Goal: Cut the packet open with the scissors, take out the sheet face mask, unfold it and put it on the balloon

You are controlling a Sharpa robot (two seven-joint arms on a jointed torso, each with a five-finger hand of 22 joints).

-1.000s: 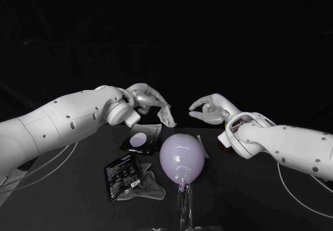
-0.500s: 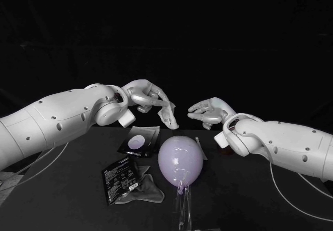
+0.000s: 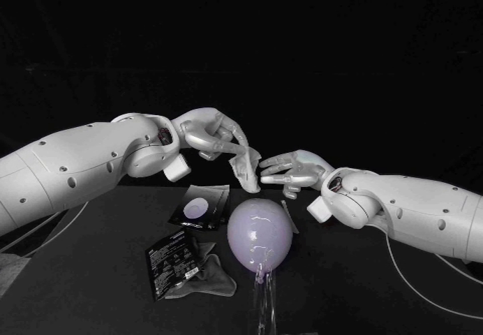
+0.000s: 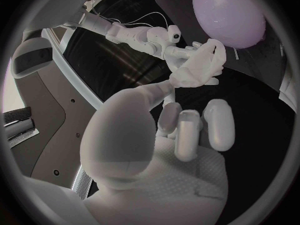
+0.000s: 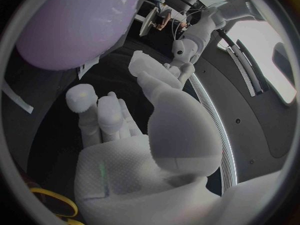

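Centre frame, sheet mask: folds indistinct; right hand beside it, not yet gripping. Lower centre, balloon: stem cut off at bottom edge. Lower left of desk, black packet: print illegible; crumpled grey item beside it, unidentifiable.

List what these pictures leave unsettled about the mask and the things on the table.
Head view: the folds of the sheet mask hanging from the left hand, indistinct.
Left wrist view: mask and right hand merge into one pale clump.
Head view: print on the black packet, too small.
Head view: what the grey crumpled thing beside it is.
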